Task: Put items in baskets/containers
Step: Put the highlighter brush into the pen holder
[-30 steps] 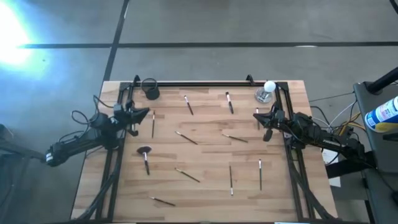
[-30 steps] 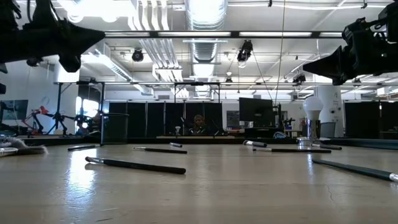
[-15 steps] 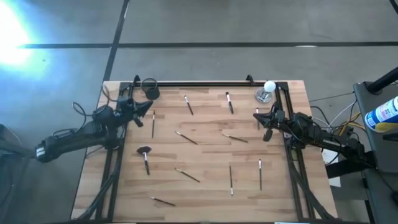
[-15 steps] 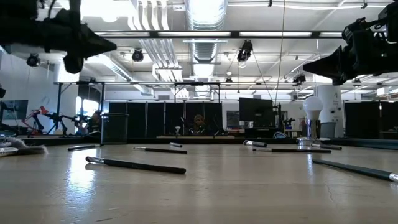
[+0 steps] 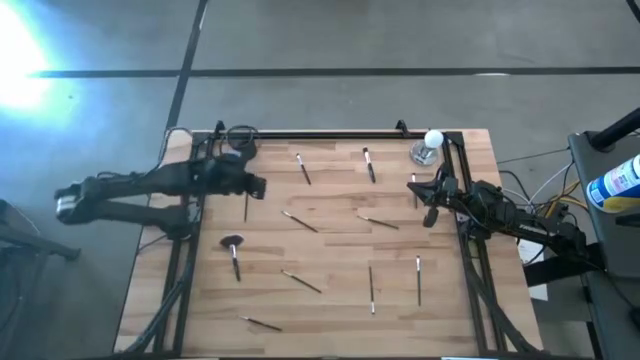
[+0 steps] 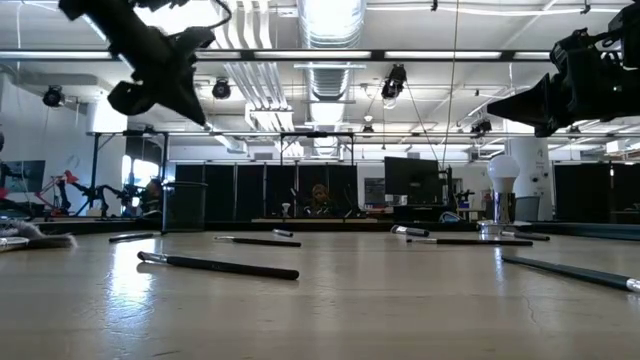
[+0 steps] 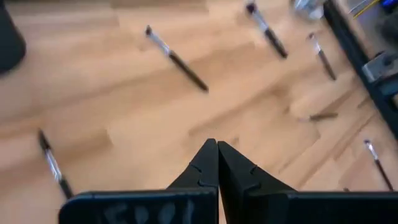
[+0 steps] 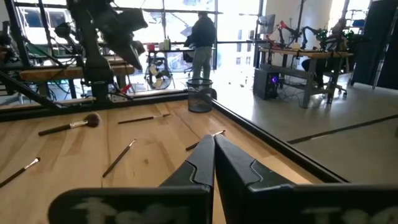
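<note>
Left gripper (image 5: 256, 185) hangs above the table's far-left area, fingers pressed together, empty — black cup (image 5: 241, 140) sits just beyond it at the far-left corner. Sticks (image 5: 301, 223) lie scattered. Right gripper (image 5: 414, 183) waits near right edge, fingers together.

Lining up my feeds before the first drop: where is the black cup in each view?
High: black cup at the far left corner, behind the left arm.
Low: left of centre, at the back.
Left wrist: partly cut off.
Right wrist: straight beyond the fingers.
Landmark: round-headed brush, also in right wrist.
</note>
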Controlling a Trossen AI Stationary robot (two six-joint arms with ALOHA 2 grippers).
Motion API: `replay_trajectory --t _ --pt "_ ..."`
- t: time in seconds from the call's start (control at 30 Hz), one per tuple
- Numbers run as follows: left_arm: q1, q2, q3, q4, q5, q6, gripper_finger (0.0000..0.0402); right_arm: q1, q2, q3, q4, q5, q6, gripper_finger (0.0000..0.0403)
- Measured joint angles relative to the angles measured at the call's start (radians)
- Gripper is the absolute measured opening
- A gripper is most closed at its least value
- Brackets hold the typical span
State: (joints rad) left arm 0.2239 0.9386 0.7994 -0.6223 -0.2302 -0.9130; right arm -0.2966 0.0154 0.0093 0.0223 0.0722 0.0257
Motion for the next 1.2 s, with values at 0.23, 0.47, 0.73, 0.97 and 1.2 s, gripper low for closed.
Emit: replay_trajectory --t 0.23,0.47,0.73,0.97,1.2 --pt "-0.239 0.221 0.138 -0.308 -0.069 -0.386 0.0 0.0 0.0 0.0 0.0 0.0 0.0 0.0008" --pt "-0.468 0.308 0.141 -0.47 -0.066 -0.854 0.0 0.0 0.0 0.0 0.0 0.0 0.0 0.0008" --pt "-0.557 0.334 0.032 -0.511 0.082 -1.095 0.0043 0.0 0.0 0.0 0.0 0.0 0.0 0.0008" --pt "-0.56 0.31 -0.091 -0.354 0.125 -1.107 0.0098 0.0 0.0 0.0 0.0 0.0 0.0 0.0008" --pt "-0.565 0.285 -0.106 -0.319 0.107 -1.08 0.0117 0.0 0.0 0.0 0.0 0.0 0.0 0.0008"
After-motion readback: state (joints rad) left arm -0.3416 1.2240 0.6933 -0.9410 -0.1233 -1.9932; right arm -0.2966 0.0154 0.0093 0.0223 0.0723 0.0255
